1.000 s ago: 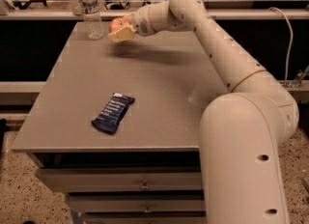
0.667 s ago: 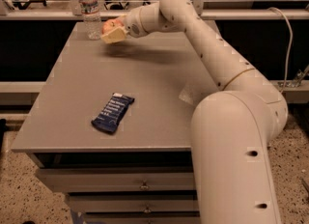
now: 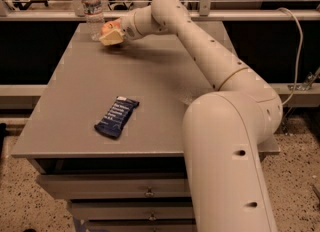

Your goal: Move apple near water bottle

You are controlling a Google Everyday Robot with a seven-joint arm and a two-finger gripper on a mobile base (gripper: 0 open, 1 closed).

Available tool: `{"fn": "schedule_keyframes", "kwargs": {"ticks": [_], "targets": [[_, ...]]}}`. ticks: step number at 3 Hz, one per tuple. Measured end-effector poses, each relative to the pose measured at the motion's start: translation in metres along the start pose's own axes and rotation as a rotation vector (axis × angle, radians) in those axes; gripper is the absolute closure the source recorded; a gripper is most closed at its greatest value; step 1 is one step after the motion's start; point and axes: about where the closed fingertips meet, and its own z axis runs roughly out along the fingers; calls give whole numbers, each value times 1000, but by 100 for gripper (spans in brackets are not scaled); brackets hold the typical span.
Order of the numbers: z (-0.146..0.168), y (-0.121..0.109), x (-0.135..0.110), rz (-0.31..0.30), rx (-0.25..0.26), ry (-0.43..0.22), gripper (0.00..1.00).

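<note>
The water bottle (image 3: 91, 8), clear with a white cap and a pale label band, stands upright at the far left corner of the grey table (image 3: 150, 91). My gripper (image 3: 111, 32) reaches across the table and sits just right of the bottle, low over the tabletop. It is opening around the apple (image 3: 107, 27), of which only a red-orange patch shows between the cream fingers (image 3: 112, 37). The apple is a few centimetres from the bottle's base.
A dark blue snack bar wrapper (image 3: 117, 116) lies on the front left part of the table. My arm (image 3: 215, 61) spans the right side of the table. Drawers (image 3: 115, 191) sit under the tabletop. A rail (image 3: 240, 15) runs behind the table.
My gripper has moved left and a little down with the apple, ending closer to the water bottle. The bottle and the wrapper have not moved.
</note>
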Motion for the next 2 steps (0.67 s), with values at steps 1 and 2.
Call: {"fn": "schedule_keyframes", "kwargs": {"ticks": [1,2], "targets": [[6,-11,3,4,39,7,53],[10,-16,5,7,55,11,29]]}}
